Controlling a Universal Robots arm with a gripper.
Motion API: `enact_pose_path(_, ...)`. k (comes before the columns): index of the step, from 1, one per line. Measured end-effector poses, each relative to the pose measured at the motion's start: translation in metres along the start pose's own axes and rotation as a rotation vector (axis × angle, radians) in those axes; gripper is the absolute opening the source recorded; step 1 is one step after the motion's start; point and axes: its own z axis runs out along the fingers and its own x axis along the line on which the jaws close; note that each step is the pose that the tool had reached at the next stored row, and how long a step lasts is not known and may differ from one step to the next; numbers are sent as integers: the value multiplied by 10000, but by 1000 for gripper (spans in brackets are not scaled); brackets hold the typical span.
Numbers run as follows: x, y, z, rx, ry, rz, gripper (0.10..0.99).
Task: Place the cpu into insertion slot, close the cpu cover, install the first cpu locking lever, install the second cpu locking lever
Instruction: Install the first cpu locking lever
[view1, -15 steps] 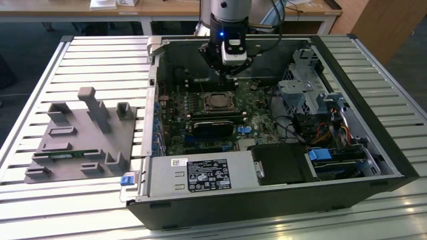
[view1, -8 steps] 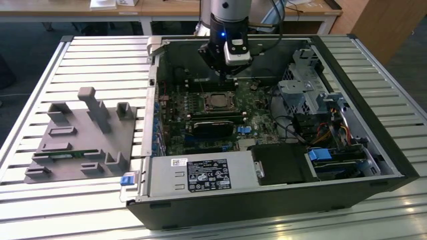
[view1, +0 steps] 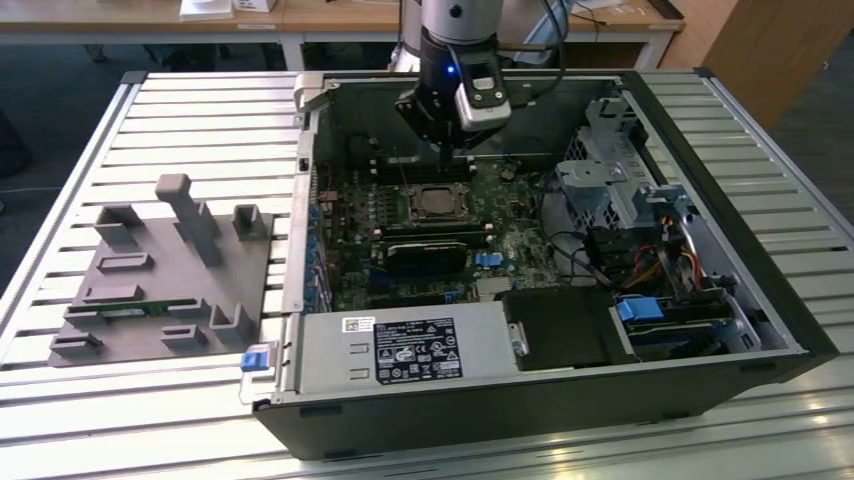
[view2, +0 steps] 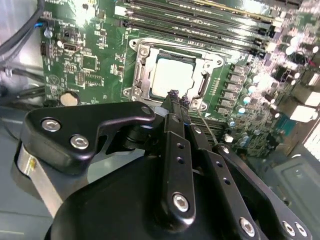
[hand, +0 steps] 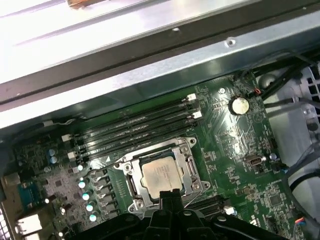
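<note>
Your tool (view2: 179, 97) hangs inside the case (view1: 534, 415), low over the board (view2: 90, 55). Its fingertips are drawn almost together, with nothing you can see between them, and they sit just at the edge of the slot (view2: 146, 80). The cpu (view2: 172, 75) lies flat in that slot, pale face up. The cover (view2: 175, 50) is down around it as a frame, so the chip shows through the window. What matters for you is the thin wire lever (view2: 206, 125). In the second wrist view it leaves the slot's corner just beside the fingertips, and its long axis slants back alongside the tool's fingers, not across them. It looks unlatched to me. In the exterior view the tool stands nearer the case's back wall than the cpu does.
</note>
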Motion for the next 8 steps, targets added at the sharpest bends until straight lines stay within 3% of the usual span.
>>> enact_pose_path(4,0,0,0,-3,5,-577,106)
enact_pose_path(5,0,0,0,-7,11,-1125,106)
enact_pose_path(8,0,0,0,-5,13,-1485,106)
